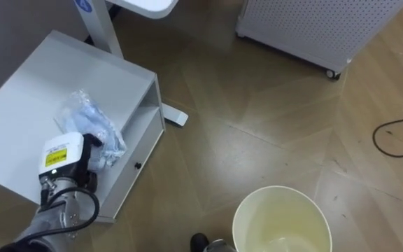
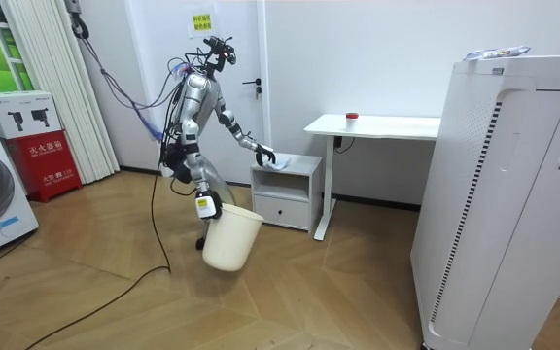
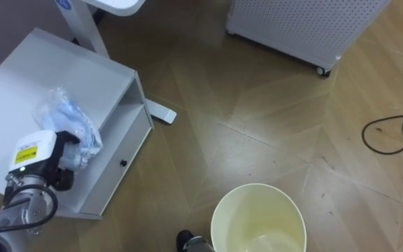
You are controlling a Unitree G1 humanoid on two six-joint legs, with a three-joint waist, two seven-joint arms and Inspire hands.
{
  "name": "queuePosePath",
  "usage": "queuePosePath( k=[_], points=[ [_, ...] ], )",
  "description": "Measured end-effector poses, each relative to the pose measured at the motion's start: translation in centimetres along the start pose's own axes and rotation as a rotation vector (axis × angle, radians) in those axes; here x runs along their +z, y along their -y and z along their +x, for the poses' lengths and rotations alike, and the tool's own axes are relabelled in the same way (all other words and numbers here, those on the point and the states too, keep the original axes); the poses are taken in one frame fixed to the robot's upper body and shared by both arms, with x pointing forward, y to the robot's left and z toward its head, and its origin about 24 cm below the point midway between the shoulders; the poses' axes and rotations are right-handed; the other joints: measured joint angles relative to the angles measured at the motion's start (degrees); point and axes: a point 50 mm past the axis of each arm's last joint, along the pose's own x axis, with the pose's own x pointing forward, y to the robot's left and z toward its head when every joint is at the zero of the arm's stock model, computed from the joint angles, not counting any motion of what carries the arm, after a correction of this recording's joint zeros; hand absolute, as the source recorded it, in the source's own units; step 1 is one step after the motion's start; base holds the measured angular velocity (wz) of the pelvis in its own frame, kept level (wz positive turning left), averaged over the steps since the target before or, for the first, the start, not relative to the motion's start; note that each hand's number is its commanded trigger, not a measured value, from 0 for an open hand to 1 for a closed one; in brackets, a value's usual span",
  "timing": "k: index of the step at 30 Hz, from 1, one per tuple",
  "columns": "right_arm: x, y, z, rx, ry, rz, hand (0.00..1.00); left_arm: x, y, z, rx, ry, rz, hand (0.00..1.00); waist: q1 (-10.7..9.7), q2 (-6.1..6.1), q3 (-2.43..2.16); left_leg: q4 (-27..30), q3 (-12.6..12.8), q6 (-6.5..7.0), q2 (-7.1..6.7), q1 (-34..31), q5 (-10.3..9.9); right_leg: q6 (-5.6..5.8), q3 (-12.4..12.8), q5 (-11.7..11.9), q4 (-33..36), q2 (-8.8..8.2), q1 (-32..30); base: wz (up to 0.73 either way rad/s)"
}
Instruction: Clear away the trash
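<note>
Robot stands btwn white cabinet (image 1: 40,98) and desk (image 2: 387,124), leaning twd cabinet. Bin (image 1: 257,210) hangs low and tilted, mouth up, prob. kept close so the drop is short. Garbage (image 1: 93,119), a crumpled clear plastic bag, lies on cabinet top near front edge. Left hand (image 3: 65,155): arm stretched fwd, hand against the bag, fingers buried in plastic, not closed yet. Right hand (image 2: 205,206): arm down by its side, clamped on bin rim.

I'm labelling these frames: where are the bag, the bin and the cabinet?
bag (image 1: 89,120): left eye view, on its crumpled middle.
bin (image 1: 285,217): left eye view, on its bare inner wall.
cabinet (image 1: 40,77): left eye view, on its bare top.
</note>
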Motion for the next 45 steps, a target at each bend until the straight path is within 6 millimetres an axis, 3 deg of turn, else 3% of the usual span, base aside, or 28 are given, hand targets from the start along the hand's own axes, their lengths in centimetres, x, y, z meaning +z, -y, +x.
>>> queuePosePath(
  k=[20, 26, 32, 38, 39, 42, 43, 45],
  points=[
    [0.0, 0.3, 0.0, -0.029, -0.007, 0.015, 1.0, -0.1, 0.6, -0.3, -0.037, -0.006, 0.03, 1.0, 1.5, 0.01, -0.03, -0.4, -0.3, -0.07, -0.07, 0.2, 0.1, -0.04, -0.2, 0.0, -0.3, -0.03, 0.3, 0.0],
    [0.4, 0.0, 0.1, -0.052, 0.025, -0.011, 1.0, 0.6, 1.3, -0.8, -0.035, -0.014, -0.083, 1.0, 2.3, 0.04, -0.03, -1.9, -0.5, 0.2, -0.09, 1.2, 0.8, 0.07, -0.6, 0.7, -2.4, -0.02, 1.8, 0.0],
    [1.2, -0.8, 0.1, -0.065, 0.104, -0.04, 1.0, 4.2, 4.3, -3.0, -0.113, 0.037, -0.362, 1.0, 5.0, 0.11, 0.03, -4.7, -0.8, 0.7, -0.06, 3.5, 1.8, 0.44, -1.5, 1.8, -6.3, 0.1, 5.0, 0.04],
    [3.5, -2.7, 0.3, -0.031, 0.228, -0.058, 1.0, 7.7, 6.8, -6.1, -0.277, 0.109, -0.63, 1.0, 7.8, 0.02, -0.01, -6.3, -0.3, 0.76, -0.3, 5.0, 2.0, 0.58, -1.8, 1.8, -7.5, -0.21, 6.2, -0.03],
    [4.1, -2.8, 0.3, -0.025, 0.254, -0.079, 1.0, 9.0, 7.1, -6.9, -0.309, 0.156, -0.667, 1.0, 8.4, -0.06, -0.06, -6.7, -0.3, 0.73, -0.43, 5.1, 2.1, 0.61, -1.8, 1.8, -7.7, -0.26, 6.3, 0.04],
    [4.9, -4.4, 0.3, 0.024, 0.293, -0.127, 1.0, 11.0, 8.3, -8.8, -0.423, 0.234, -0.718, 1.0, 9.5, -0.62, -0.29, -9.3, 0.2, 0.61, -1.29, 6.9, 3.0, 0.69, -1.4, 1.8, -8.9, -0.73, 7.4, 0.06],
    [5.1, -5.3, 0.2, 0.049, 0.304, -0.136, 1.0, 11.4, 8.8, -9.7, -0.472, 0.259, -0.733, 1.0, 10.0, -0.98, -0.82, -10.2, 0.5, 0.44, -1.34, 7.2, 3.2, 0.69, -1.3, 1.9, -9.4, -0.68, 7.6, 0.0],
    [5.7, -6.6, 0.0, 0.093, 0.337, -0.171, 1.0, 12.3, 9.4, -10.7, -0.541, 0.289, -0.754, 1.0, 10.5, -1.73, -1.28, -10.7, 0.7, 0.23, -1.29, 7.4, 3.4, 0.64, -1.3, 1.9, -9.6, -0.65, 7.6, 0.0]
  ],
)
